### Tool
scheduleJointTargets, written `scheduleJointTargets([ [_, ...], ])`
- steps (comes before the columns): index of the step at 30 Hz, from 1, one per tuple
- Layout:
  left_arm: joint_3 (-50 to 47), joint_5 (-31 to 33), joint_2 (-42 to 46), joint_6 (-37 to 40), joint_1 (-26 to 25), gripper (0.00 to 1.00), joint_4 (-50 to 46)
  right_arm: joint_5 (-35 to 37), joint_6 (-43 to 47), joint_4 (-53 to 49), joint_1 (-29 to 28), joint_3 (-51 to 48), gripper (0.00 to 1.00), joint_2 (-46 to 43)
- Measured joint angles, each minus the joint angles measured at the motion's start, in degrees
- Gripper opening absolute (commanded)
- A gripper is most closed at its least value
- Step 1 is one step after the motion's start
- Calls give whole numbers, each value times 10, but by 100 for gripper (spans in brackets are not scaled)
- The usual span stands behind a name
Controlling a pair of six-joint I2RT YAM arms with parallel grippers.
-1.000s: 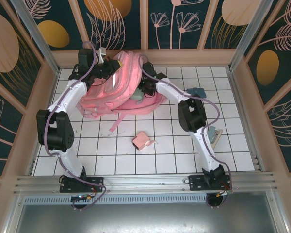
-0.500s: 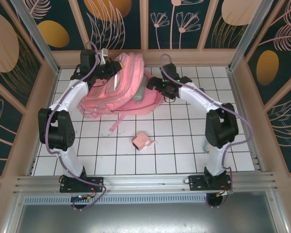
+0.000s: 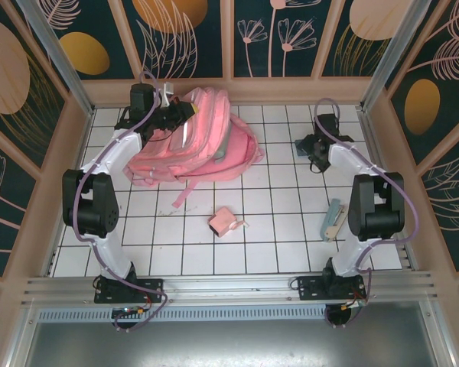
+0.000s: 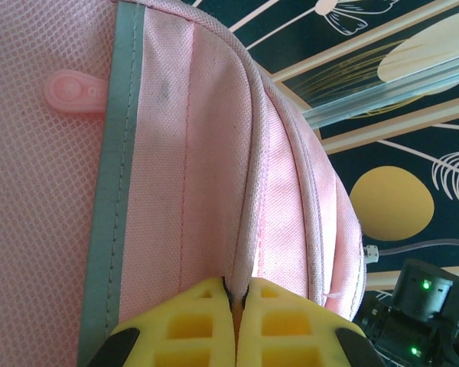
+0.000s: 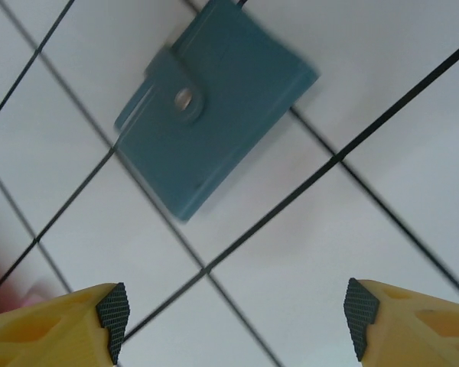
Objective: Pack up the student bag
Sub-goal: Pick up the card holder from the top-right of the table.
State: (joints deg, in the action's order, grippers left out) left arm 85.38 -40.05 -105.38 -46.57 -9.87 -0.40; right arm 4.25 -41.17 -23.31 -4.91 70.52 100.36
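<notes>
The student bag (image 3: 185, 145), a big pink backpack, lies at the back left of the tiled table, its top raised. My left gripper (image 3: 182, 115) is shut on a piped edge of the student bag (image 4: 191, 153); in the left wrist view the yellow jaws of that left gripper (image 4: 236, 297) pinch the pink seam. A grey-green item (image 3: 223, 142) shows in the bag's opening. My right gripper (image 3: 312, 151) hangs open above a teal snap wallet (image 5: 214, 107) lying flat on the tiles. Nothing sits between the jaws of the right gripper (image 5: 236, 319).
A small pink pouch (image 3: 225, 222) lies mid-table in front of the bag, beside a loose pink strap (image 3: 182, 193). A teal and beige stapler-like item (image 3: 334, 220) rests near the right arm's elbow. Wooden walls (image 3: 76, 145) fence the table.
The right arm has pulled out of the bag's opening and swung right, over the teal wallet. The left gripper has kept its hold on the bag's edge.
</notes>
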Motion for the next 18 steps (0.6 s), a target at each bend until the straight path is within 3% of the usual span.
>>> scheduleJointTargets([
  [18, 0, 0, 0, 0, 0, 0, 2, -2, -19, 1, 26, 172, 68, 214],
])
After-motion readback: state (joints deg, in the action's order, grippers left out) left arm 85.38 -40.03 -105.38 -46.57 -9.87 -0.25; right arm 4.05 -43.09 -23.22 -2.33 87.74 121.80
